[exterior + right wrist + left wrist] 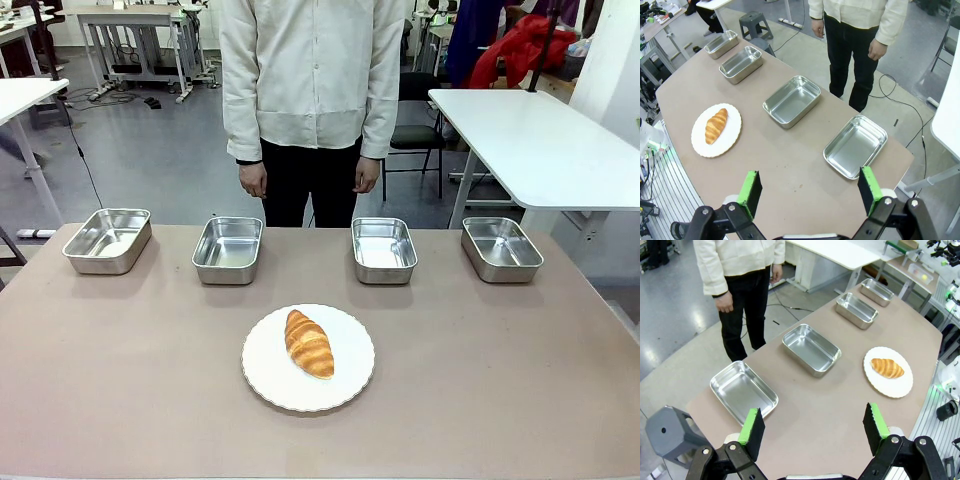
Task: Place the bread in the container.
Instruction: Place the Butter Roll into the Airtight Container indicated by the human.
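Note:
The bread [309,343], a golden-brown croissant, lies on a round white plate [262,378] at the middle of the table. Several look-alike shiny steel trays stand in a row beyond it, from the far-left tray [100,263] to the far-right tray [497,272]; all are bare inside, and I cannot tell which is the container. My left gripper [813,411] hovers open high over the table's left end, the bread [887,368] far ahead of it. My right gripper [809,172] hangs open above the right end, with the bread [716,126] well off to its left.
A person in a pale jacket [312,70] stands at the far side, both hands hanging down. Bare brown tabletop [500,380] lies on either side of the plate. A white table [540,140] stands off to the back right.

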You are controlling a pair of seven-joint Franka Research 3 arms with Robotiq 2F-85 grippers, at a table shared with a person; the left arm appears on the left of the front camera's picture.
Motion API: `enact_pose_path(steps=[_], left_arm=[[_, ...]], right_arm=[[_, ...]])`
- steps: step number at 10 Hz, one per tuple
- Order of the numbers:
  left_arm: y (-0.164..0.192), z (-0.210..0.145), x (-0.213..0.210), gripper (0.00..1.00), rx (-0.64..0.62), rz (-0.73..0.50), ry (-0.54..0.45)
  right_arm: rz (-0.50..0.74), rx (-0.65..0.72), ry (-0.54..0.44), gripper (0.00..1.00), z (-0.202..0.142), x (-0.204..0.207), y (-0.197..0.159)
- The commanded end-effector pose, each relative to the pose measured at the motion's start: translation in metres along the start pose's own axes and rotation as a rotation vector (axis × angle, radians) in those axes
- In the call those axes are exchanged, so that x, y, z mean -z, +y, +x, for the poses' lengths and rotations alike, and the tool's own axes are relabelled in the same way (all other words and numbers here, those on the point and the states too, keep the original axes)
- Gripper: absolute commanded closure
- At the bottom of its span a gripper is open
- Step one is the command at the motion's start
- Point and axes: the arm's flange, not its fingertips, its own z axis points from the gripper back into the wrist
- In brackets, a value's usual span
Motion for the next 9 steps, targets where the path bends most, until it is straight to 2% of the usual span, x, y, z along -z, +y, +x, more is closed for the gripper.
enact_pose_path(steps=[1,9], left_arm=[[0.0008,0.0017,0.0011,0.0,0.015,-0.008,-0.018],[0.0008,0.0017,0.0011,0.0,0.015,-0.008,-0.018]], right_arm=[[0.01,-0.019,-0.021,0.0,0.0011,-0.0003,-0.0017],[0.01,-0.019,-0.021,0.0,0.0011,-0.0003,-0.0017]])
